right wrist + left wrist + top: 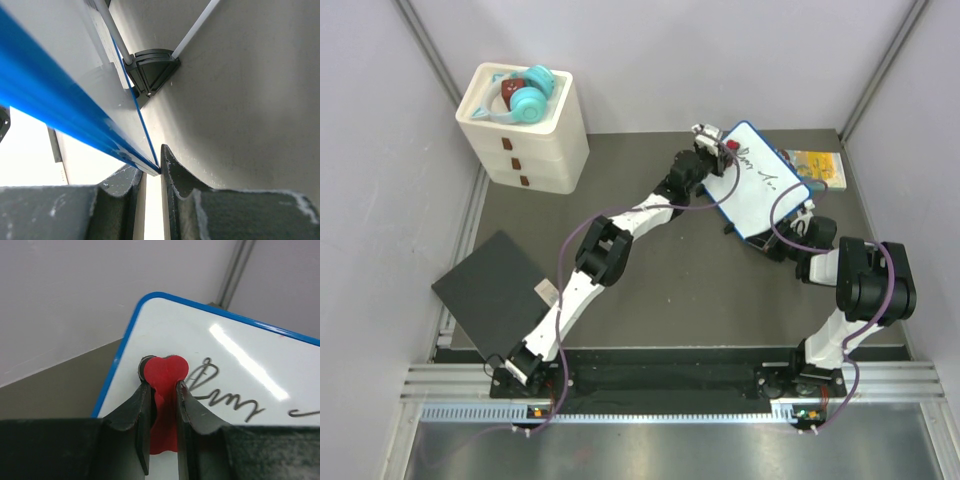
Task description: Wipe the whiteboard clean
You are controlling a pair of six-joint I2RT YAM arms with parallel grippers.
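from the arm bases at 6 o'clock in the top view, a flat black panel [490, 290] lies at 8 o'clock, hanging partly over the edge of the dark worktop [700, 300]; farther in, at about 3 o'clock, the right end effector [159, 167] is narrowed onto the blue rim of the whiteboard [765, 185], pinching its near edge; the right wrist view shows the board's underside and one black foot, so it looks propped at a tilt rather than lying flat; the board sits at 2 o'clock; at its far left corner the left end effector [161, 385] is clamped on a red eraser [165, 371], whose head rests on the white surface just beside the first stroke of the black handwriting [225, 395]; a colourful book [815, 165] lies just beyond the board; a white drawer unit [535, 150] with teal headphones [525, 95] on top stands at 10 o'clock; the writing reads whole across the board, so i judge the erasing barely begun, nearly every stroke left to wipe
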